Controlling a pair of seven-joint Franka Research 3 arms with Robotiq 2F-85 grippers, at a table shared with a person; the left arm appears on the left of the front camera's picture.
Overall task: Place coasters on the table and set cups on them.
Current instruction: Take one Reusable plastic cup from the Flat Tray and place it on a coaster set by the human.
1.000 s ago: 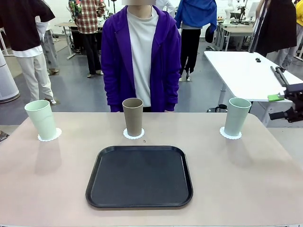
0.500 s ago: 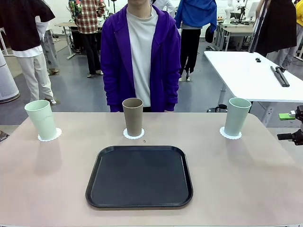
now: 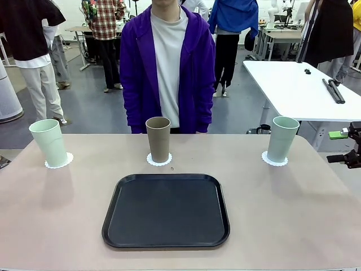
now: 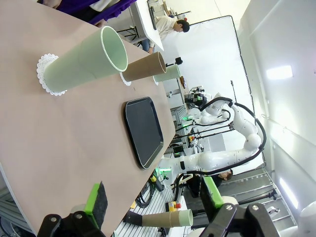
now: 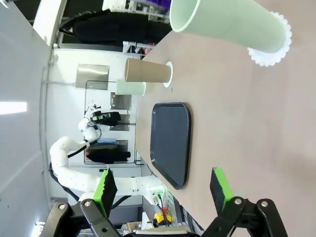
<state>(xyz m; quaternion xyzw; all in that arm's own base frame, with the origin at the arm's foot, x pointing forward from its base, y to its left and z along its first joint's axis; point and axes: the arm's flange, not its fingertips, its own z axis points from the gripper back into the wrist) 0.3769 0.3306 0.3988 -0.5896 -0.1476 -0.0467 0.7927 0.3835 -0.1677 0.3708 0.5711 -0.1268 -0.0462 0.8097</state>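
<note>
My right hand (image 3: 345, 148) has pulled back off the bench (image 3: 67, 226) over the last second: it stood higher and nearer the right green cup (image 3: 282, 139), then dropped and slid outward, and it now hangs at the far right edge of the front view, past the bench corner, with only its fingertips showing. In its own wrist view the right hand (image 5: 163, 190) is spread wide and holds nothing. My left hand (image 4: 153, 200) is likewise wide open and empty, hanging off the near-left corner of the bench. Nothing on the bench has shifted in that second. All three cups stand upright, each on its own coaster: the left green cup (image 3: 49, 143) on the left coaster (image 3: 59, 161), the brown cup (image 3: 158, 139) on the middle coaster (image 3: 159, 161), the right green cup on the right coaster (image 3: 274, 160). I judge the task complete, or very nearly so; my right hand was already open and empty a second ago. Edges and room: the left coaster lies close to the left bench edge, and the right coaster lies near the far right corner, so any approach from outside should come in high to avoid tipping these tall cups. The black tray (image 3: 166, 210) lies empty in the middle, just in front of the brown cup but apart from it. The bench is bare on either side of the tray. A person (image 3: 167, 68) stands at the far edge behind the brown cup, hands not on the bench.
</note>
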